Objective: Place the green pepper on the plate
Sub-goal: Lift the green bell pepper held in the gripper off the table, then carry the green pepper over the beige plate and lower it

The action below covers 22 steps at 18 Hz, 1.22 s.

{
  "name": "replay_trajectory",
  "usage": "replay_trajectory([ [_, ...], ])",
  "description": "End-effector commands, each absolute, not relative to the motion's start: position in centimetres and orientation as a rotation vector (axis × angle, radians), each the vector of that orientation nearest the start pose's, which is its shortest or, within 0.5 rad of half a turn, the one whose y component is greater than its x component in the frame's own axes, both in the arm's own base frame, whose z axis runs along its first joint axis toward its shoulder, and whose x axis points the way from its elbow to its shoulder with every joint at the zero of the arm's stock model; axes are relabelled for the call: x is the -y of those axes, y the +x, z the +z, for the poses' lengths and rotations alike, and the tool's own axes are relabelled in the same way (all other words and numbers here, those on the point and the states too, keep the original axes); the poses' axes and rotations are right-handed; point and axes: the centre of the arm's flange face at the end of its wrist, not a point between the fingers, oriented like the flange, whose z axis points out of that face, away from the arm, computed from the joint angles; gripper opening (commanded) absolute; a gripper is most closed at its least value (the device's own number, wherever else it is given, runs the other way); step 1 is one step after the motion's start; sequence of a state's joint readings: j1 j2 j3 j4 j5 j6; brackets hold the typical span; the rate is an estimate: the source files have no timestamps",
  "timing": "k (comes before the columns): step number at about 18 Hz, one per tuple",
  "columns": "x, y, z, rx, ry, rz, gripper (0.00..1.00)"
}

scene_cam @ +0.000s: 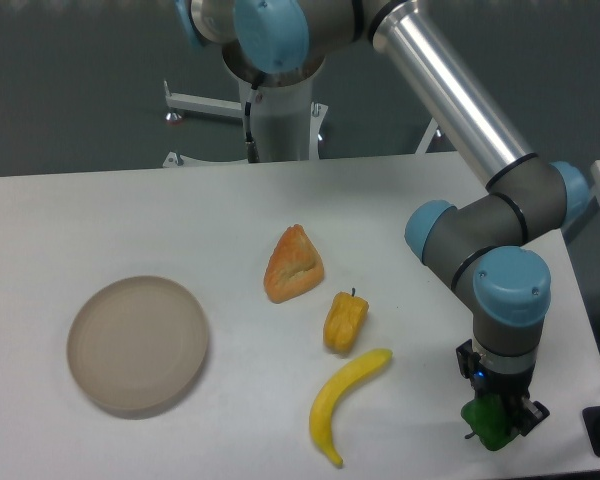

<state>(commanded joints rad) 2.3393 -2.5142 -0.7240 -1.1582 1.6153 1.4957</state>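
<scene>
- Camera view: the hand (500, 418), at five o'clock over the tabletop (100, 220), is right at the green pepper (491, 424), mostly hiding it.
- The plate (137, 345) lies at eight o'clock, well apart.

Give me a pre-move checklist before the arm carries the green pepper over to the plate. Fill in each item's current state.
1. Gripper is at the green pepper: ok, it sits right over it at the table's front right.
2. Grasp is secure: cannot tell, the fingers are hidden behind the wrist and the pepper.
3. Pepper is lifted off the table: cannot tell from this one view.
4. Plate is free to receive it: ok, nothing lies on it.
5. Straight path to the plate is clear: not ok, the banana and yellow pepper lie between; carry it high.
</scene>
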Motion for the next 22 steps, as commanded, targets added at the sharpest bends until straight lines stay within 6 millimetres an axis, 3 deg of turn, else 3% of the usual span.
replay_trajectory([
  [9, -69.9, -49.5, 33.0, -1.017, -2.851, 0.423, 0.34],
  [14, -68.0, -47.0, 35.4, -0.897, -2.867, 0.297, 0.34],
  [19, -64.9, -42.5, 37.9, -0.757, -2.897, 0.196, 0.34],
  [22, -64.2, -37.8, 39.2, -0.641, -2.925, 0.159, 0.34],
])
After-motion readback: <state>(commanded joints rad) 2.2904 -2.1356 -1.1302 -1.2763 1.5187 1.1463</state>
